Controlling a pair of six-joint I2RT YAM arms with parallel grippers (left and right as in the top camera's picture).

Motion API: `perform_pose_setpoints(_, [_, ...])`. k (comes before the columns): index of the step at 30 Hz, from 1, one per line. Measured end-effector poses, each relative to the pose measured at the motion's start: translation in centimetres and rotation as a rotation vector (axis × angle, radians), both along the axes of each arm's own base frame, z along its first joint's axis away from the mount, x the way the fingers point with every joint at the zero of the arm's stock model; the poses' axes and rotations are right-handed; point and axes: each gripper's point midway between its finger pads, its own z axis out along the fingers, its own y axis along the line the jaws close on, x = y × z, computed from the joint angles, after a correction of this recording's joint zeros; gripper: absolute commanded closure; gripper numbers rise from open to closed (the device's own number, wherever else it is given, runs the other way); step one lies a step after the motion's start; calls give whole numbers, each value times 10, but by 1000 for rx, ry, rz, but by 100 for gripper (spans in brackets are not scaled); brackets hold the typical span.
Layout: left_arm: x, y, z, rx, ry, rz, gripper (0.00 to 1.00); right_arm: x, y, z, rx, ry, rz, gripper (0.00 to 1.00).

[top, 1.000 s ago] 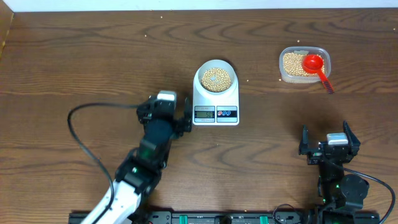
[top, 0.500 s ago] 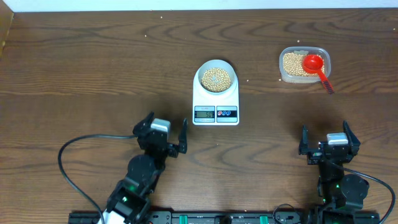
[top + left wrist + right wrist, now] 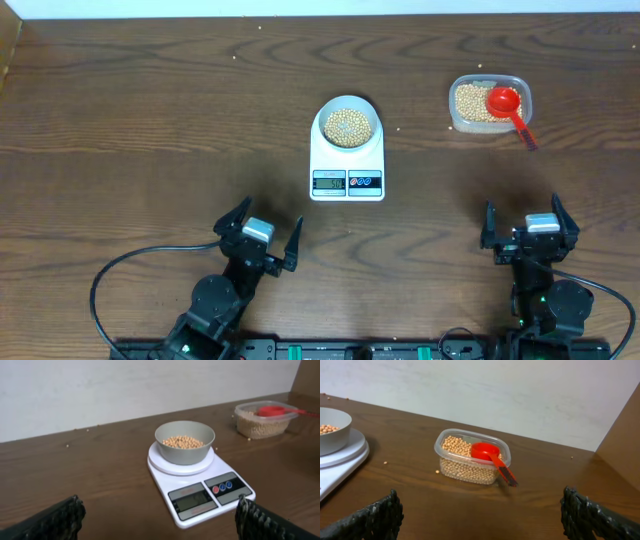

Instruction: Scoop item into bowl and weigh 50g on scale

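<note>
**Near edge, left.** We list the left gripper [image 3: 266,224]: fingers spread wide apart, nothing between them, over the bare tabletop [image 3: 150,120] and facing the scale. A black cable [image 3: 105,285] loops out to the left of its arm.

**Near edge, right.** We list the right gripper [image 3: 526,222]: jaws likewise wide apart and empty, well clear of every item. Its wrist view looks toward the tub.

**Middle.** One scale [image 3: 347,165], white, lying flat on the tabletop, ahead of the left gripper and a little to its right. Its display [image 3: 329,181] and three round buttons [image 3: 359,181], one red and two blue, sit along the edge nearest the robot. We see dark digits on the display but cannot read them.

**On the scale.** One bowl [image 3: 319,118], upright, centred on the round weighing plate. It holds the beans [image 3: 349,126], a shallow tan layer lying below the rim.

**Beside the scale.** One stray bean [image 3: 399,129] on the tabletop just to the right.

**Far right.** One clear tub [image 3: 456,112], well apart from the scale, with more beans inside. A red scoop [image 3: 504,99] rests with its cup in the tub and its handle running out over the near right rim.

**Farthest.** A pale wall [image 3: 125,390] behind the tabletop's back edge.
</note>
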Motion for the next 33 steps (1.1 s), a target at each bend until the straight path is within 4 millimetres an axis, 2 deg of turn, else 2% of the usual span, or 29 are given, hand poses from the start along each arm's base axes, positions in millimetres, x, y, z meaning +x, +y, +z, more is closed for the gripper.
perform_pose_setpoints(6, [-8,4,-9,16,27,-1,2,0,0,0,0,0,0,1])
perform_pose_setpoints(11, [-12,3,3,-10,-15,-19,2,0,0,0,0,0,0,1])
perform_pose_setpoints(17, [-12,2,4,-6,-17,-25,2,0,0,0,0,0,0,1])
perform_pose_setpoints(20, [-10,8,4,52,-41,-7,2,0,0,0,0,0,0,1])
perform_pose_setpoints(23, [-1,30,4,107,-59,84,2,0,0,0,0,0,0,1])
perform_pose_setpoints(24, [4,46,4,127,-61,148,2,0,0,0,0,0,0,1])
perform_pose_setpoints(30, [13,108,4,158,-49,400,2,0,0,0,0,0,0,1])
perform_pose_setpoints(33, [13,125,4,140,-41,471,2,0,0,0,0,0,0,1])
